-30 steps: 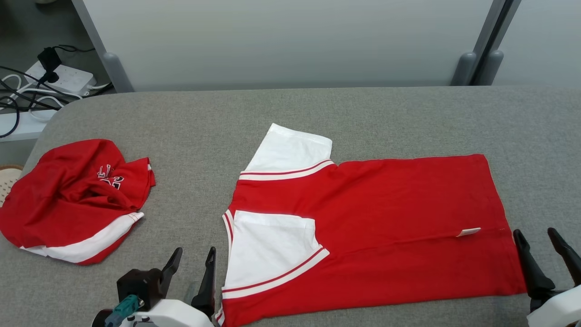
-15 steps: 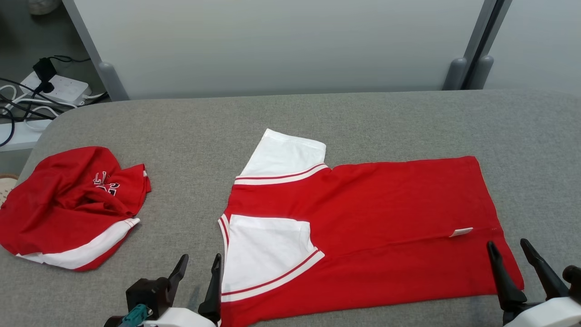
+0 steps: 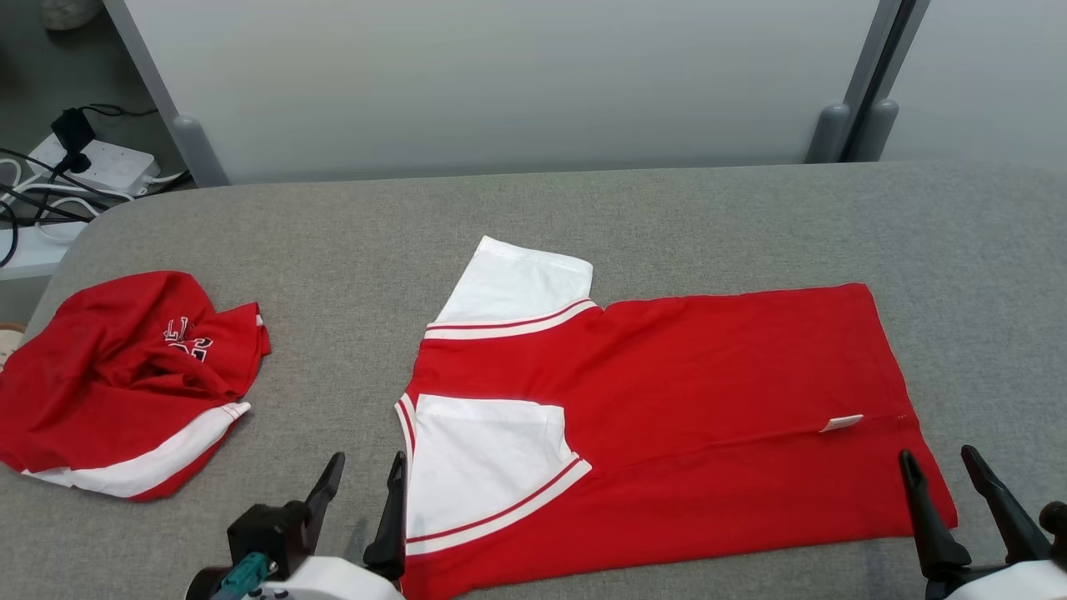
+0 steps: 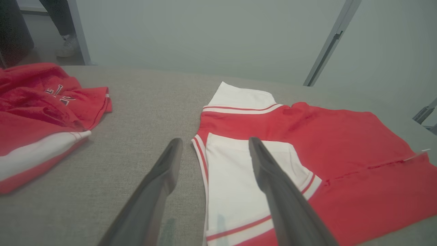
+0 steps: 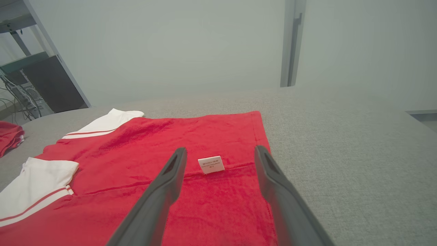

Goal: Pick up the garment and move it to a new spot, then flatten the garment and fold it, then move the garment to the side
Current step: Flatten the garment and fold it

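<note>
The garment (image 3: 708, 400) is a red shirt with white sleeves, lying flat on the grey table (image 3: 583, 217), near side folded over along a seam with a white label (image 3: 840, 423). My left gripper (image 3: 365, 468) is open at the garment's near left corner, beside the collar edge. In the left wrist view the left gripper (image 4: 213, 150) straddles the collar edge of the garment (image 4: 324, 143). My right gripper (image 3: 942, 462) is open at the near right corner. In the right wrist view the right gripper (image 5: 220, 153) frames the label (image 5: 211, 164) on the garment (image 5: 205, 136).
A second red and white garment (image 3: 125, 383) lies crumpled at the table's left end. A power strip with cables (image 3: 92, 162) sits on the floor beyond the left corner. A pale partition wall (image 3: 517, 83) stands behind the table.
The head camera has shifted, so the whole scene sits slightly left. The right gripper has come in over the garment's near right corner. Both grippers stay open.
</note>
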Controlling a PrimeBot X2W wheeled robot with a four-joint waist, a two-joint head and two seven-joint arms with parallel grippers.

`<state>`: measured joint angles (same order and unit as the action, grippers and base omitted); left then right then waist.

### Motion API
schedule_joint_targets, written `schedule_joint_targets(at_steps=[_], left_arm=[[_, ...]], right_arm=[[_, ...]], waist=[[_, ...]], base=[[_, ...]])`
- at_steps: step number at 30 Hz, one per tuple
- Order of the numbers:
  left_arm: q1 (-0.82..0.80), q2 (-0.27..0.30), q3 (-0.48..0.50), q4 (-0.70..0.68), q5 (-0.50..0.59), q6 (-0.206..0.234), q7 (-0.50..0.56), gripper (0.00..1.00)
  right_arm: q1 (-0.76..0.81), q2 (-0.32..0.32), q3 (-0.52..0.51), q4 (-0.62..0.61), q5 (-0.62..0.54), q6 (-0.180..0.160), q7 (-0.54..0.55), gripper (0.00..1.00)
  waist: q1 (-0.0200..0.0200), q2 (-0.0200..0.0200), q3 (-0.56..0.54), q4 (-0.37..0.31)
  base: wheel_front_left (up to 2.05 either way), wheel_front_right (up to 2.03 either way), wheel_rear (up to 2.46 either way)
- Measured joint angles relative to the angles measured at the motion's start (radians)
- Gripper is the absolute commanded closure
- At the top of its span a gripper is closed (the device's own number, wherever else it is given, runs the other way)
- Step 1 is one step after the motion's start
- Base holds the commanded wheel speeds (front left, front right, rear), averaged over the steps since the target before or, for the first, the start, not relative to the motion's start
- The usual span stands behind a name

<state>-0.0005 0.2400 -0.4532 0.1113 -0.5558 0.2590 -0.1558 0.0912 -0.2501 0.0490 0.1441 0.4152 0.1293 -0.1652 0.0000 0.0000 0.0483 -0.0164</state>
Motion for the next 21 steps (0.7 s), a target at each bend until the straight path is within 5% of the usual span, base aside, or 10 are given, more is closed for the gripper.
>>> schedule_joint_targets(at_steps=[13,21], left_arm=[[-0.229,-0.022,-0.004,0.078,0.0,-0.032,0.033,0.0],[-0.427,-0.048,-0.018,0.191,0.0,-0.097,0.069,0.0]], right_arm=[[-0.152,-0.042,0.048,0.068,0.066,0.0,0.02,0.0],[-0.328,-0.098,0.094,0.145,0.159,0.0,0.076,0.0]], waist=[[0.0,0.0,0.087,-0.006],[0.0,0.0,0.176,-0.029]], base=[[0.0,0.0,0.0],[0.0,0.0,0.0]])
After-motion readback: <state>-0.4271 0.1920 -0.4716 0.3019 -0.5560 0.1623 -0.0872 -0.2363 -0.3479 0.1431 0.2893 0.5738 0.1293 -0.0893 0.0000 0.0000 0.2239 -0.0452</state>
